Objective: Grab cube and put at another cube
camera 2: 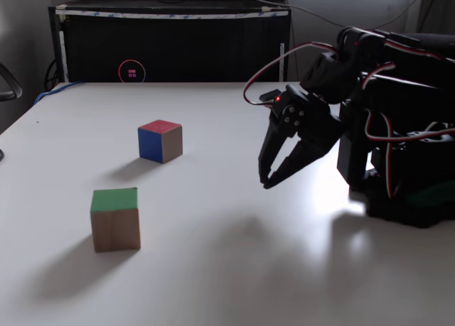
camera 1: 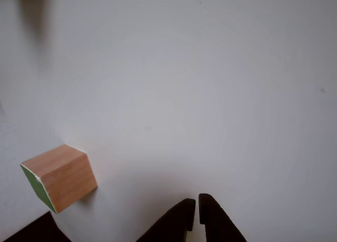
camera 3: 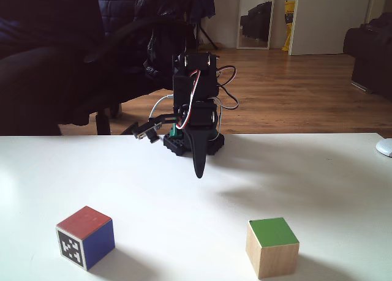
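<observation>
While the gripper [camera 2: 266, 182] hangs above bare table [camera 2: 213, 269] near the arm's base, nothing of the task looks done yet: you have neither cube in hand. The black fingers [camera 1: 181, 218] sit almost together at the tips, with only a thin slit between them in the other view, and nothing between them; read it as closed and empty. In a fixed view the same gripper [camera 3: 199, 174] points down at a slant, clear of the tabletop. The wooden cube with the green face [camera 2: 114, 219] stands on the table well apart from the gripper, green side up in both fixed views; in the other view the same cube [camera 1: 60, 176] lies at the lower left of the frame, off to the side of the fingers and not lined up with them. The red-topped cube with the black-and-white marker [camera 3: 85, 237] stands by itself, with a blue side and the marker on another side, well apart from the wooden cube [camera 3: 272, 247]. Judged from this, all steps remain: you need to open the fingers, bring them over and around the wooden cube, close, lift, carry it to the marker cube [camera 2: 161, 140] and set it down there. Progress: start of the approach at most.
</observation>
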`<control>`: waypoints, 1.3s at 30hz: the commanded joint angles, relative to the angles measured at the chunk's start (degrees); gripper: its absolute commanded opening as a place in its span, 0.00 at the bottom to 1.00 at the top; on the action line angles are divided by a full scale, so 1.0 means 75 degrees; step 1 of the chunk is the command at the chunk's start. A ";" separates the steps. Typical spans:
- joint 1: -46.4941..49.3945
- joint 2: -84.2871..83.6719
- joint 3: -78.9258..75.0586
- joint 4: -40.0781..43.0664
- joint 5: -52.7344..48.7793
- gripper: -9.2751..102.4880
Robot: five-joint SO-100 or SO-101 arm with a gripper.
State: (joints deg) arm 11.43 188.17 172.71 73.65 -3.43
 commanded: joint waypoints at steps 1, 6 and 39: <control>-0.0176 0.0035 -0.0293 -0.0246 -0.0070 0.08; -0.0199 0.0035 -0.0293 -0.0246 -0.0070 0.08; -0.1512 -0.9738 -0.8754 -0.0715 0.0047 0.37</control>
State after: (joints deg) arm 1.41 117.95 111.62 67.85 -2.46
